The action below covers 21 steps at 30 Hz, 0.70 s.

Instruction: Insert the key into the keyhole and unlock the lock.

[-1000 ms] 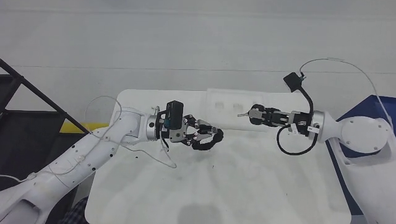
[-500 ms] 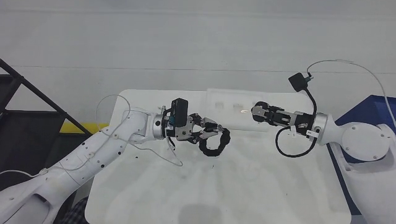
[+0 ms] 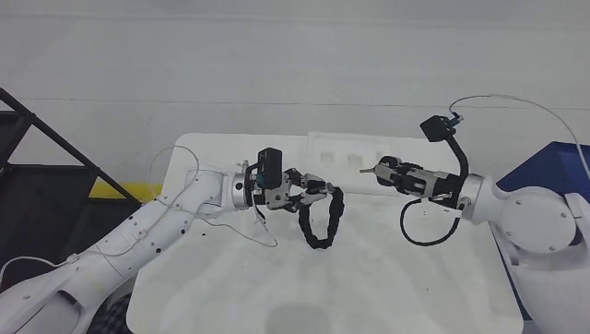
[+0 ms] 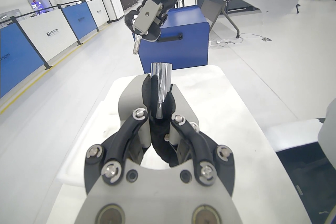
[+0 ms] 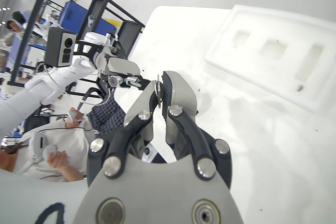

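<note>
**Key and lock held in mid-air, tip short of the keyhole**

The left end effector point(image 4: 157, 93) is closed tight on the black cable lock with a shiny chrome cylinder point(image 4: 161, 83). It pinches just below the cylinder, so the metal end stands out past the fingertips and faces the other arm. The black cable point(image 3: 323, 225) hangs in a loose loop above the white counter point(image 3: 387, 279). Gripping near the cylinder rather than on the cable probably stops the keyhole end from swinging when the key pushes in.

The right end effector point(image 5: 160, 93) is closed on the small silver metal key point(image 4: 136, 45), clamping its flat head between the pads. This hold leaves the whole blade free to enter and gives purchase for a turn. In the left wrist view the blade points down toward the cylinder but is apart from it and off its axis.

The task appears to be at the alignment step, with nothing inserted yet. The next move calls for lining the blade up with the cylinder's end face, and a small angular error could make the tip skid off the chrome.

A white foam tray with rectangular recesses point(image 3: 346, 152) lies on the far part of the counter, behind both arms
</note>
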Motion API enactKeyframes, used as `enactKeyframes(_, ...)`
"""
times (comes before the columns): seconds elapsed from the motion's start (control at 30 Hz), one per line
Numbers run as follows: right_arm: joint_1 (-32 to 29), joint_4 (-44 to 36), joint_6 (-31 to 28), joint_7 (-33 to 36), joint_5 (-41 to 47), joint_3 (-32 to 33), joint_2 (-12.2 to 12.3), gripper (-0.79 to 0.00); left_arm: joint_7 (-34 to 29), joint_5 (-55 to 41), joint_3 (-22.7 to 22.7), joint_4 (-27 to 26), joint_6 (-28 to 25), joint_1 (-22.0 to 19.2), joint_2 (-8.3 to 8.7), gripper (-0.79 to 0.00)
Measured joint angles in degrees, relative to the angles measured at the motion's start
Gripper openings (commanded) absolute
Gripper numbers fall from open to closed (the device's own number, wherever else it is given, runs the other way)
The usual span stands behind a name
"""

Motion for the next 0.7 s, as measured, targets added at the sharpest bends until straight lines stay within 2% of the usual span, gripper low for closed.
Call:
enactKeyframes(0.17, -0.59, -7.2, 4.77, 1.91, -6.96, -0.95, 0.41, -0.785, 8.39, 6.51, 2.21, 3.83, 4.2, -0.87, -3.12, -0.785)
enactKeyframes(0.43, -0.99, -13.22, 7.15, 4.71, -9.09, -2.04, 0.73, -0.785, 19.15, 13.62, 5.12, 11.31, 8.65, -2.23, -7.59, -0.785)
enactKeyframes(0.7, 0.24, -12.59, 6.8, 5.74, -9.23, -5.07, 0.72, -0.785, 21.58, 15.33, 5.96, 16.16, 10.2, -3.13, -10.79, -0.785)
